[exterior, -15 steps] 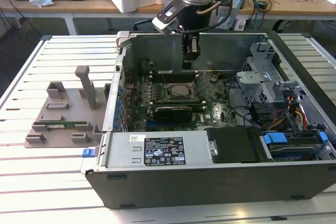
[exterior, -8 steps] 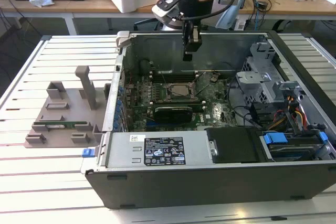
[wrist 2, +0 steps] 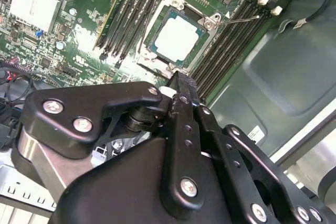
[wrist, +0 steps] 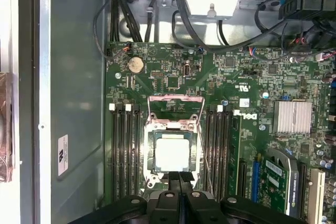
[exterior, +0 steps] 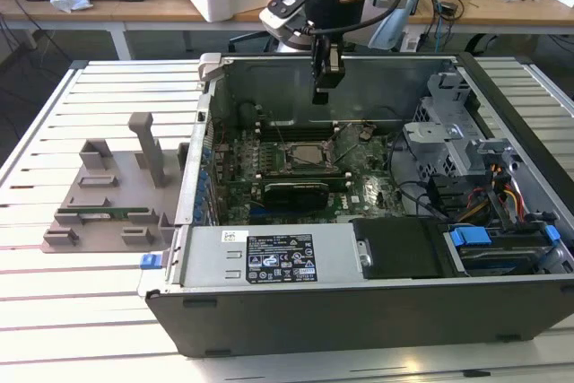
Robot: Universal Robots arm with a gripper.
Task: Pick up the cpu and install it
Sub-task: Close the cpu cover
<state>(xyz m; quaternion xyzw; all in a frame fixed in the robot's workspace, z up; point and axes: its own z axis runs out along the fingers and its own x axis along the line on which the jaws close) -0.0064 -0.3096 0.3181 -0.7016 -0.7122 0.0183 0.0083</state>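
Case, near wall: the computer case [exterior: 359, 311] was laid open on the slatted table [exterior: 81, 311] — a silver labelled box [exterior: 206, 262] and a drive with blue tabs [exterior: 468, 241] were lodged along its near side.
Fixture: a grey fixture [exterior: 99, 204] was set on the table beside the case, at the exterior view's left; a thin green stick [exterior: 103, 215] was lodged in its long slot.
Board: a green motherboard [exterior: 233, 190] was fixed flat on the case floor.
Socket: the cpu [wrist: 172, 153] was seated in the socket [wrist: 149, 150], silvery top up, with the hinged frame [wrist: 173, 100] stood open and memory slots [wrist: 123, 150] ranged on both sides.
Gripper: the gripper [wrist: 179, 178] was held above the socket's edge, apart from the cpu — fingers pressed together, nothing gripped.
Far: benches [exterior: 179, 8] were ranged behind the case.
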